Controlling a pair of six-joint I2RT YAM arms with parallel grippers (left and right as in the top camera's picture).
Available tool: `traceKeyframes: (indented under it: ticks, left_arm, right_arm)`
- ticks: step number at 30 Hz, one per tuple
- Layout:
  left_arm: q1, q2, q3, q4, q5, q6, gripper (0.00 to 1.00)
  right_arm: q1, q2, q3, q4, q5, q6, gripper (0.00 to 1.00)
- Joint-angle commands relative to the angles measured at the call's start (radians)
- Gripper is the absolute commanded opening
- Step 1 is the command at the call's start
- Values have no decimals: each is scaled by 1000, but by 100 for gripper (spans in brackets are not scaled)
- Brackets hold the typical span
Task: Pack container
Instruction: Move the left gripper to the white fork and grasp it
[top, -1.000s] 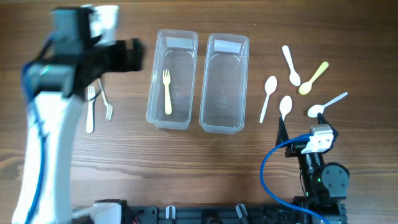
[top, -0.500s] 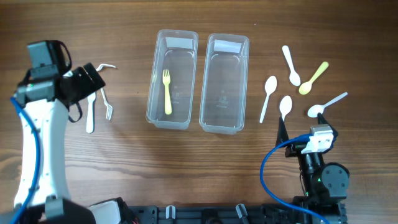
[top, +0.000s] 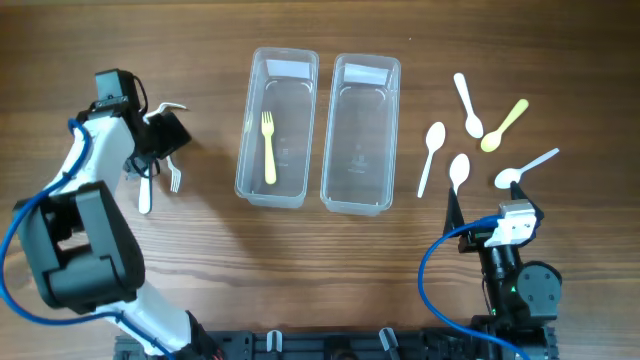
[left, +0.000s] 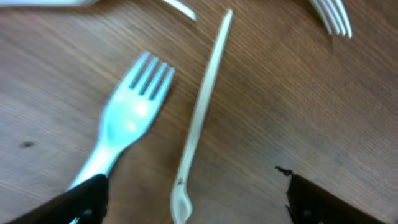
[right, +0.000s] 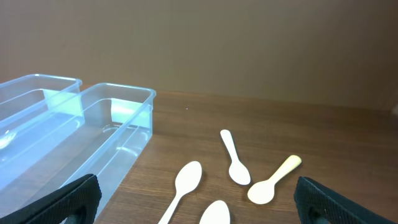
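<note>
Two clear plastic containers stand mid-table. The left container (top: 244, 150) holds a yellow fork (top: 268, 148); the right container (top: 327, 150) holds nothing. My left gripper (top: 163, 137) is open and low over three white forks (top: 145, 185) at the far left. In the left wrist view a fork (left: 132, 121) and a thin handle (left: 202, 118) lie between the open fingers (left: 193, 202). Several spoons lie right of the containers, among them a white spoon (top: 431, 153) and a yellow spoon (top: 504, 125). My right gripper (top: 468, 230) is open and empty at the near right, with white spoons (right: 185, 184) ahead of its fingers (right: 199, 208).
In the right wrist view both containers (right: 118, 127) sit to the left and the spoons spread ahead, the yellow spoon (right: 273, 180) among them. A blue cable (top: 430, 285) loops by the right arm's base at the front edge.
My left arm has swung back from beside the left container to the far left and come down low over the forks. The right arm has not moved.
</note>
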Motion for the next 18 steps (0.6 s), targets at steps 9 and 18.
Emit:
traceKeyframes:
  ticks: [9, 18]
  left_arm:
    - [-25, 36, -8, 10, 41, -11, 68]
    - [-25, 150, -8, 39, 25, -11, 69]
  right_arm:
    - [-3, -6, -4, 3, -11, -6, 100]
    - [-3, -6, -4, 3, -11, -6, 100]
